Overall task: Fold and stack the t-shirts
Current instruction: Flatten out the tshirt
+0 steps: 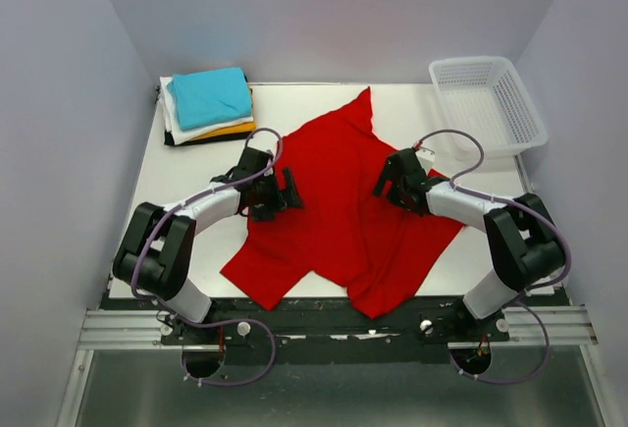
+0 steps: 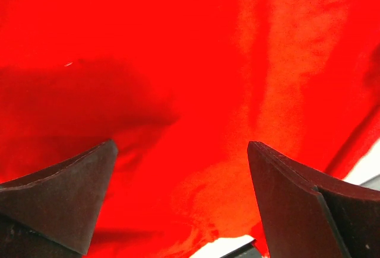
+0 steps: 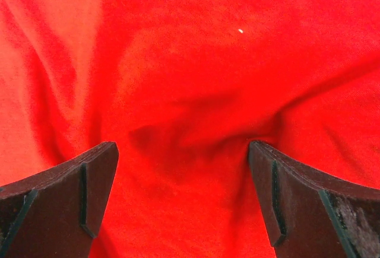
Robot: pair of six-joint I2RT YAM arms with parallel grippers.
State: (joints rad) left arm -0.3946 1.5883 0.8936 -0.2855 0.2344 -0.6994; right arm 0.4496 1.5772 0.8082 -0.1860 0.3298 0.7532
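Note:
A bright red t-shirt [image 1: 339, 206] lies spread and rumpled across the middle of the white table. It fills the left wrist view [image 2: 196, 80] and the right wrist view [image 3: 190, 74]. My left gripper [image 1: 287, 191] is open just over the shirt's left edge, with nothing between its fingers [image 2: 71, 193]. My right gripper [image 1: 388, 180] is open over the shirt's right side, fingers [image 3: 285, 198] spread above a wrinkle. A folded stack sits at the back left: teal [image 1: 209, 97] on top, then white, orange and black.
A white plastic lattice basket [image 1: 488, 105] stands at the back right, partly past the table's corner. Bare table [image 1: 206, 240] shows at the left front and at the right [image 1: 481, 250]. Grey walls close in both sides.

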